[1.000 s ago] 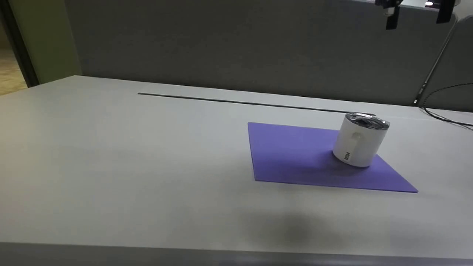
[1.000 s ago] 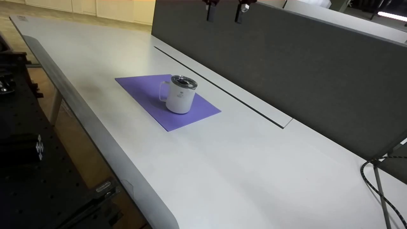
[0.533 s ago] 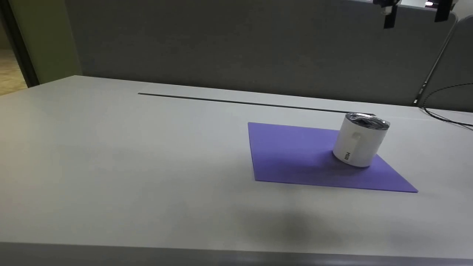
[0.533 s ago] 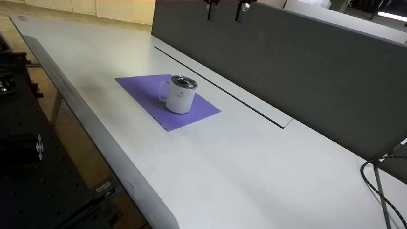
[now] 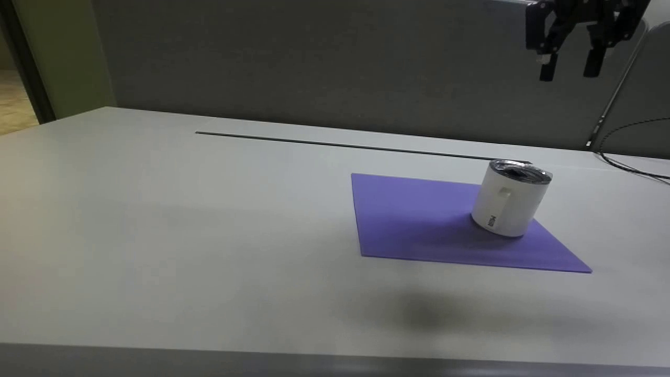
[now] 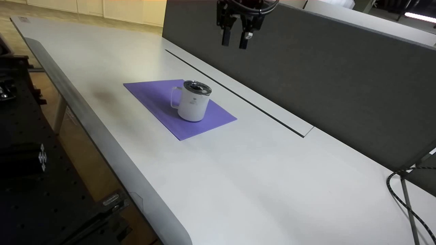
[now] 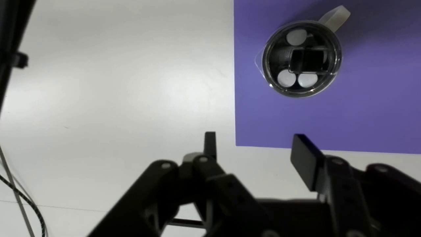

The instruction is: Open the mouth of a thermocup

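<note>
The thermocup [image 5: 505, 207] is a white mug with a handle, standing upright on the purple mat; it also shows in an exterior view [image 6: 192, 108]. Its mouth [image 6: 197, 87] is covered by a dark clear lid with a silvery rim. In the wrist view the lid [image 7: 301, 89] is seen from above, with a black slider [image 7: 307, 60] across its middle and three white round spots. My gripper [image 5: 569, 78] hangs well above and behind the cup, apart from it. In the wrist view the gripper [image 7: 253, 140] is partly open and empty, its fingers pointing towards the mat's near edge.
The purple mat [image 5: 408, 220] lies on a white table [image 5: 209, 251]. A grey partition [image 6: 340, 75] stands along the table's far edge. A black cable [image 6: 398, 194] lies by the partition's end. A dark slot [image 6: 235, 93] runs along the tabletop.
My gripper has come down lower, so more of it shows in both exterior views. Its fingers are closer together than before. The cup and mat have not moved.
</note>
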